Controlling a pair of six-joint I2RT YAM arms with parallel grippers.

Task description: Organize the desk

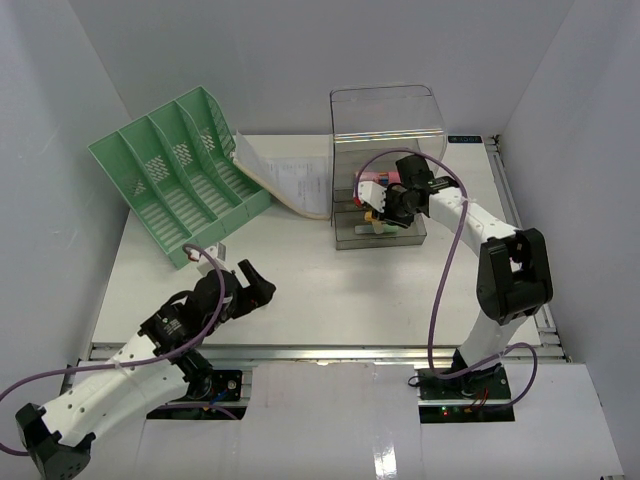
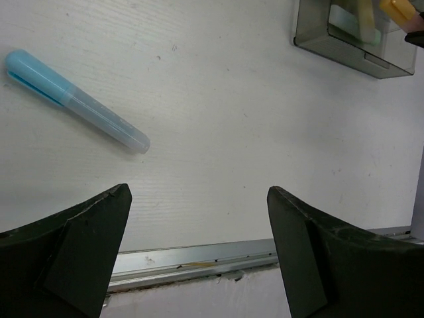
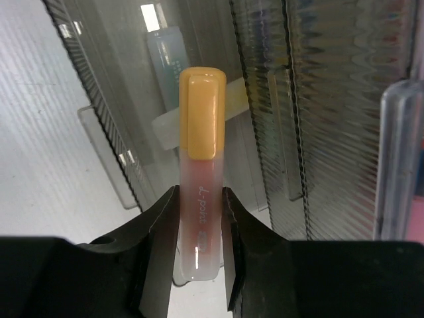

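Pinched the orange-capped highlighter (image 3: 201, 165) in the right gripper (image 3: 199, 218), cap end aimed into the clear organizer (image 1: 386, 110) at the desk's (image 1: 330, 290) back. Held the left gripper (image 2: 197, 192) spread wide near the slanted blue pen (image 2: 76, 99).

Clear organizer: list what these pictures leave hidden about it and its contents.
- Top external: the right gripper covers the clear organizer's lower trays.
- Left wrist: the picture's top edge cuts it off; only a corner shows.
- Right wrist: a pale blue marker inside is blurred; the fingers hide part of the organizer.
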